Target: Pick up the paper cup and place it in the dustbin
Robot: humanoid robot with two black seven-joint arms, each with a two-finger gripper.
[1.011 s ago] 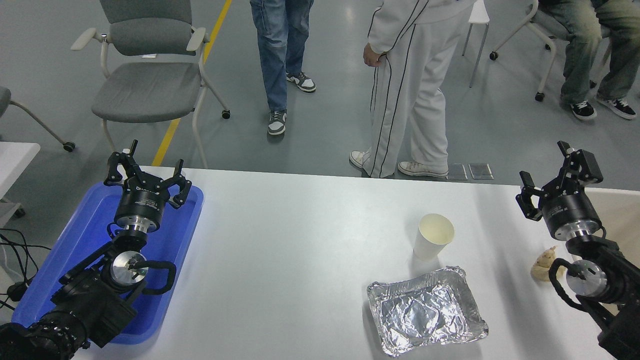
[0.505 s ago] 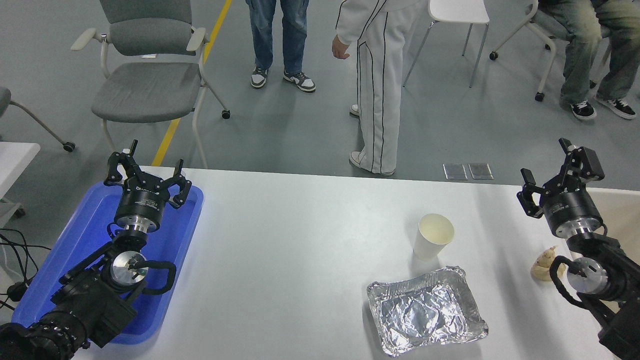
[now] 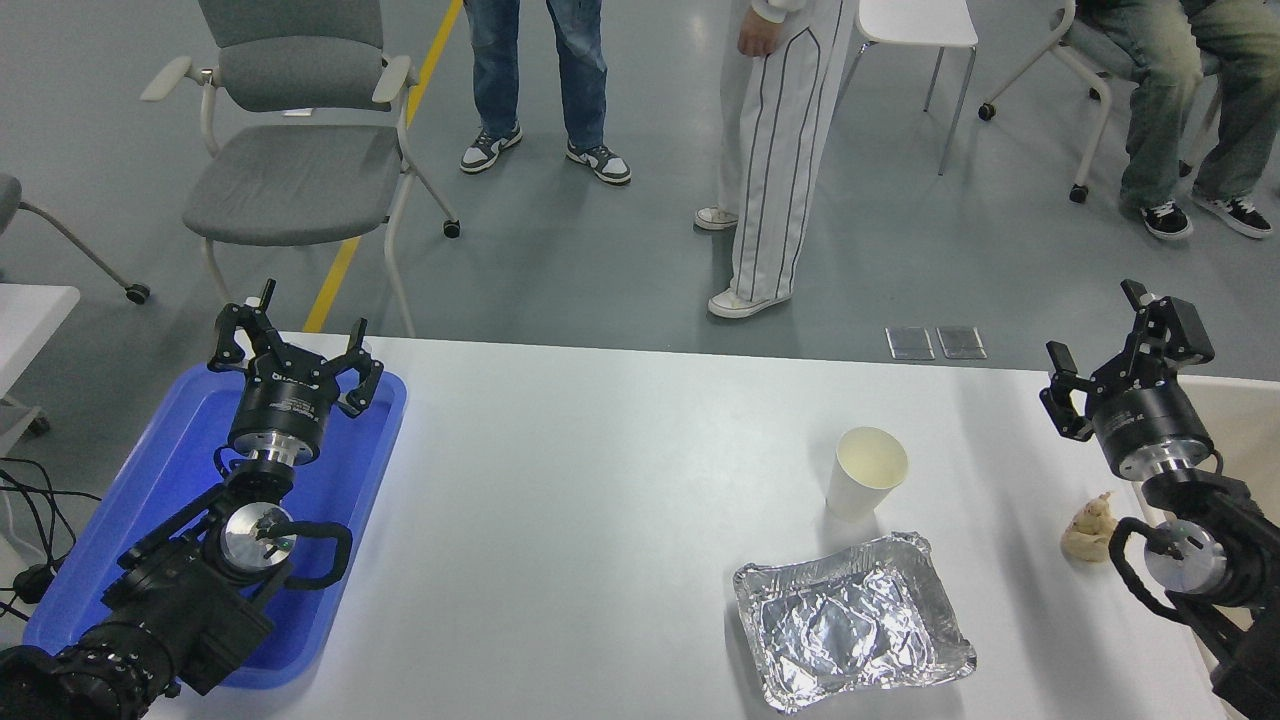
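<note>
Overhead, the right black gripper hangs spread wide and empty at the counter's far right, over the beige plastic dustbin. The left black gripper, also spread, is parked above the blue plastic tray. On the white counter the small white paper cup stands upright, just behind the crumpled silver foil tray. Beyond, people stand on grey floor beside a grey chair.

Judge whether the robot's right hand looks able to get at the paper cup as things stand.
Probably yes. The right hand is open and empty, and the bare table lies between it and the upright paper cup. The foil tray sits nearer the camera, out of the way.
</note>
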